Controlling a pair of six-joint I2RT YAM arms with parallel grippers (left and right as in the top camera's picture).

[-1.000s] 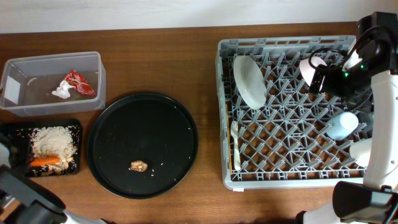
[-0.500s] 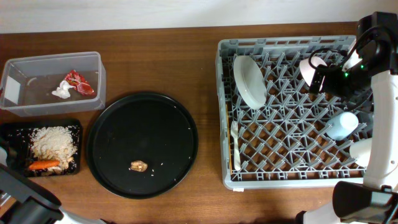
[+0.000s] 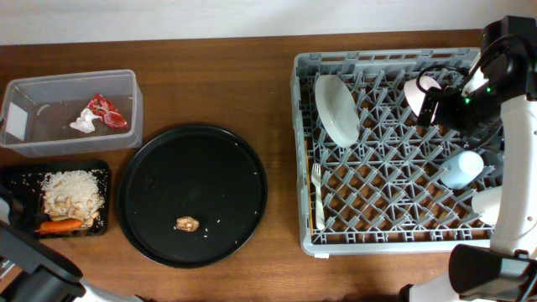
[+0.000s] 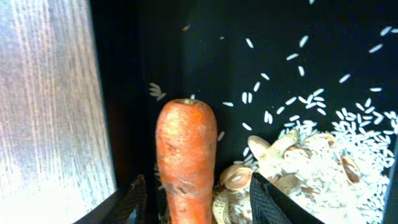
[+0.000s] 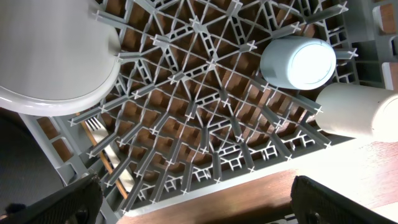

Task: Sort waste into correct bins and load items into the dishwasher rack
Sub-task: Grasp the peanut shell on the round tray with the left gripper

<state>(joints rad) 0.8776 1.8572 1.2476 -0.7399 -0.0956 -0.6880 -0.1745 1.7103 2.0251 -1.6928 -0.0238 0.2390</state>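
In the left wrist view my left gripper (image 4: 199, 190) is open, one finger on each side of the orange carrot (image 4: 186, 149), with small gaps to it. The carrot lies in the shallow black tray (image 4: 186, 43) beside pale flaky scraps (image 4: 323, 168). Overhead, the carrot (image 3: 59, 225) and scraps (image 3: 74, 191) are in that tray (image 3: 17, 176). The clear tub (image 3: 50, 88) holds the red-and-white wrapper (image 3: 102, 112). A brown lump (image 3: 186, 224) lies on the round black tray (image 3: 226, 168). My right gripper (image 3: 436, 107) is open and empty above the grey rack (image 3: 386, 60).
The rack holds a white dish (image 3: 337, 109), a white fork (image 3: 318, 197), a light blue cup (image 3: 461, 168) and a cream cup (image 3: 487, 203). All show in the right wrist view: dish (image 5: 56, 56), fork (image 5: 102, 146), blue cup (image 5: 297, 62), cream cup (image 5: 357, 112).
The carrot has slid a little toward the front edge of the black tray. The right arm has not moved.
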